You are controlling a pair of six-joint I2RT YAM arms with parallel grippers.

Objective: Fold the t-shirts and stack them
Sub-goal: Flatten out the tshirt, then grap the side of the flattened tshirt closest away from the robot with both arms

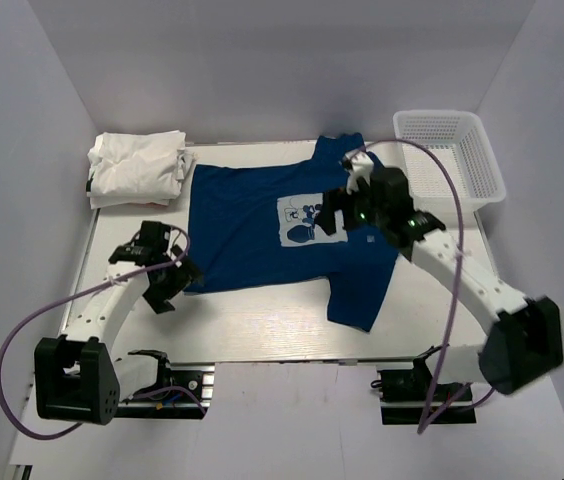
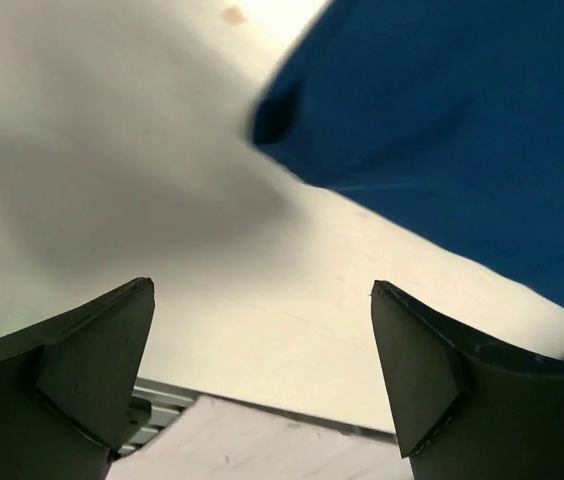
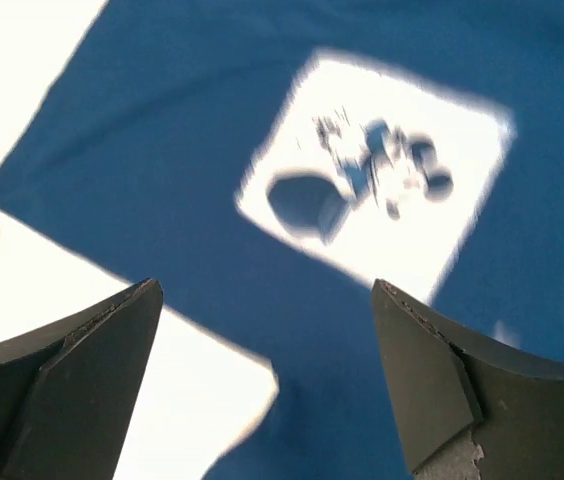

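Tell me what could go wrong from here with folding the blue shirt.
The right gripper hangs open over the chest print of the blue t-shirt, not over an edge; pinching there would likely bunch the cloth. The left gripper is open over bare table beside the hem corner and may close on nothing.

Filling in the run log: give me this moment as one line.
blue t-shirt spread flat, unfolded | white t-shirts piled far left | left gripper open beside shirt's near-left corner | right gripper open above chest print
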